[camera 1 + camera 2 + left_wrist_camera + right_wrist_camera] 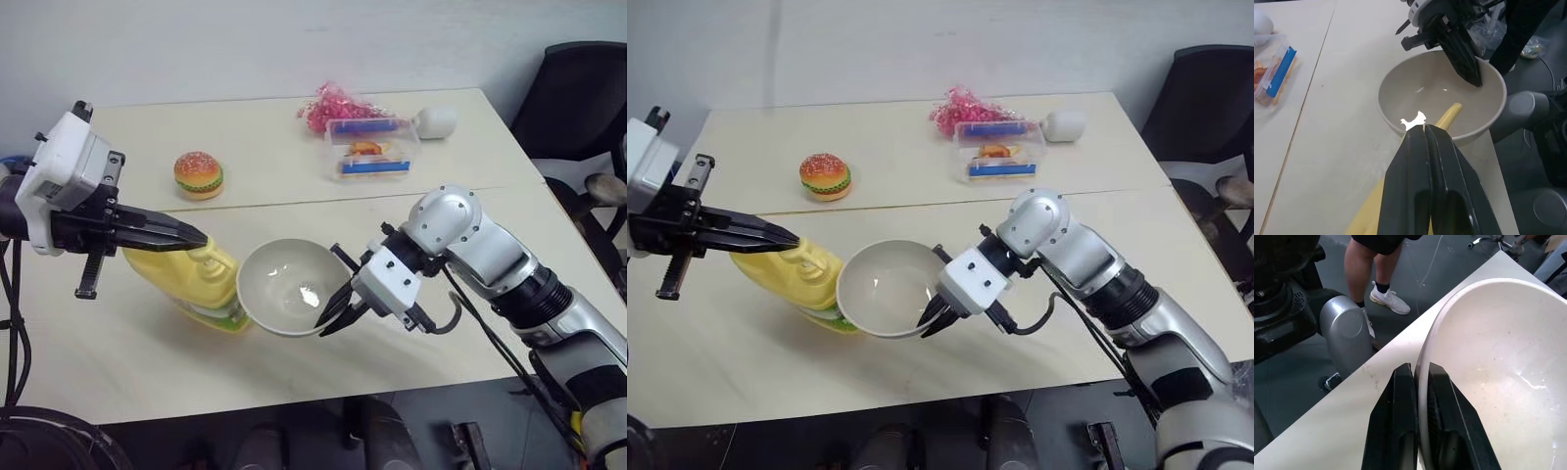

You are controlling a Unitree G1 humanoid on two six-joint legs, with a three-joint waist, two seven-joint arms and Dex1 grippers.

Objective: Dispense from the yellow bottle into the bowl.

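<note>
Bowl (284,286) rim pinched between right fingers (1396,431); left fingers (1415,191) pressed together over yellow bottle (191,279).

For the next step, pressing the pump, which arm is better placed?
Probably the left. The left gripper, shut, sits at the yellow bottle's pump top. The right gripper is shut on the bowl's rim, tilting it toward the spout.

You have lots of bare counter (118,362) in front of and left of the yellow bottle (186,279). The bowl (284,289) touches the bottle's right side. The toy burger (199,174) and clear box (372,147) sit well behind.
</note>
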